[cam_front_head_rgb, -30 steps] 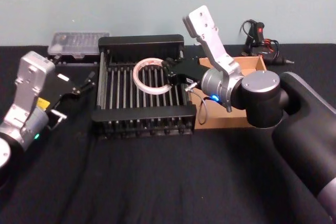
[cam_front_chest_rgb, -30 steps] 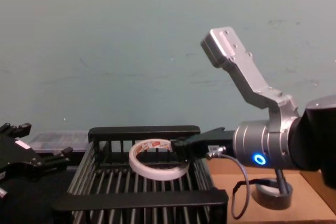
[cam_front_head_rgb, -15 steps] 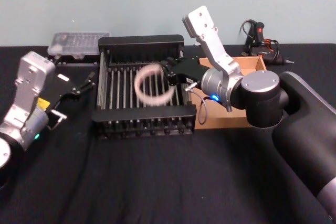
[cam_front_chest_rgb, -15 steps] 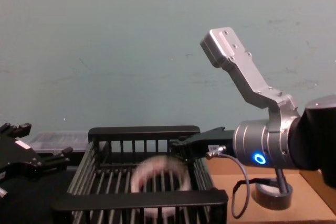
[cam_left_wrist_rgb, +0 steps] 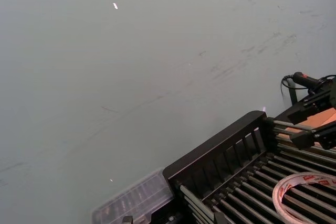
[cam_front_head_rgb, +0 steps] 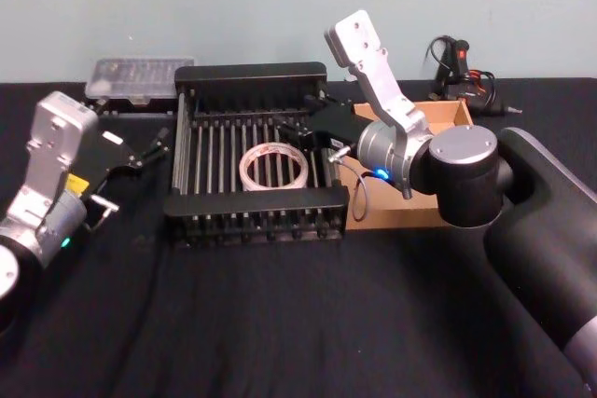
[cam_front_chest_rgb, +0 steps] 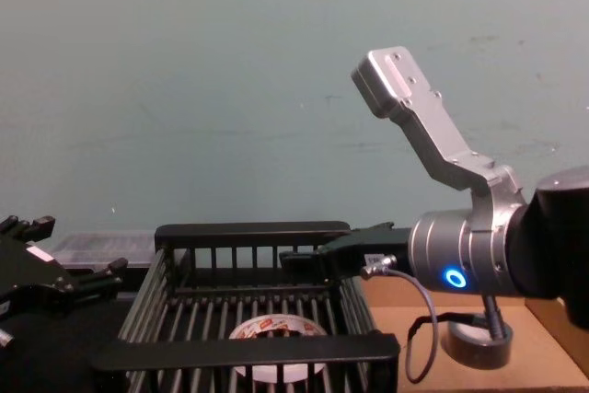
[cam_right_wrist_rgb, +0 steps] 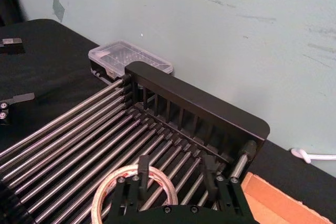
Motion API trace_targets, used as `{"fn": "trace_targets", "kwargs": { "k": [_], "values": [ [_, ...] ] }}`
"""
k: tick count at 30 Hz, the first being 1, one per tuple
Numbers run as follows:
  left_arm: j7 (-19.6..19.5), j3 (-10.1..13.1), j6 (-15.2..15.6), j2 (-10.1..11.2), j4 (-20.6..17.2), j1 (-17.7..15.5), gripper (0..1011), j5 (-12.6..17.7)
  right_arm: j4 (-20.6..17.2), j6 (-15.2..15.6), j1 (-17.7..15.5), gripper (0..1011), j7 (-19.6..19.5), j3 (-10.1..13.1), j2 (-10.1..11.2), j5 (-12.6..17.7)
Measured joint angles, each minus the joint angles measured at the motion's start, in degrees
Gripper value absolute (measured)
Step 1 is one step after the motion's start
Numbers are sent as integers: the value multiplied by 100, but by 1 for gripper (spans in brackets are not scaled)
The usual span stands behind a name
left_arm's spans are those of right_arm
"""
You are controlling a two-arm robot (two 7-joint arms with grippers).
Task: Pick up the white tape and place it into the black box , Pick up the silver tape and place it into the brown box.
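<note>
Two arms stand over a black-clothed table [cam_front_head_rgb: 280, 323]. The right arm reaches in from the right, its bulky grey and black joint in front of the brown box [cam_front_head_rgb: 448, 116] and hiding much of it in the head view. The left arm rests at the table's left edge, well apart from both boxes.

One black box [cam_front_head_rgb: 252, 74] sits at mid-table, its right wall touching the brown box. Its thick flat rims frame a slatted floor open from above. One clear plastic case [cam_front_head_rgb: 140, 72] lies just behind its rear left corner, against the wall. One dark tool with red and black cables [cam_front_head_rgb: 457, 67] lies behind the brown box at the table's far edge. The table's near half is open cloth.

One white tape [cam_front_head_rgb: 273, 167] lies flat on the bars of the black box, in its front half, close to the front rim and touching no gripper. One silver tape [cam_front_chest_rgb: 477, 338] lies in the brown box, seen in the chest view below the right arm's lit joint, with a grey cable hanging just beside it.

The right gripper [cam_front_head_rgb: 311, 125] hangs above the black box's right side, behind and above the white tape, fingers spread and holding nothing. The left gripper [cam_front_head_rgb: 149, 148] lies left of the black box, fingers apart and empty.
</note>
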Motion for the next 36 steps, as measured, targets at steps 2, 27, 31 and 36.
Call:
{"fn": "trace_targets", "kwargs": {
  "k": [2, 27, 31, 36],
  "values": [
    [0, 0, 0, 0, 0, 0, 1001, 0, -2, 0, -1, 674, 1, 0, 1, 2],
    [0, 0, 0, 0, 0, 0, 1001, 0, -294, 18, -159, 1002, 132, 178, 96, 28],
    [0, 0, 0, 0, 0, 0, 1001, 0, -612, 26, -325, 1002, 164, 360, 209, 86],
    [0, 0, 0, 0, 0, 0, 1001, 0, -1172, -19, -663, 1002, 95, 712, 408, 174]
  ]
}}
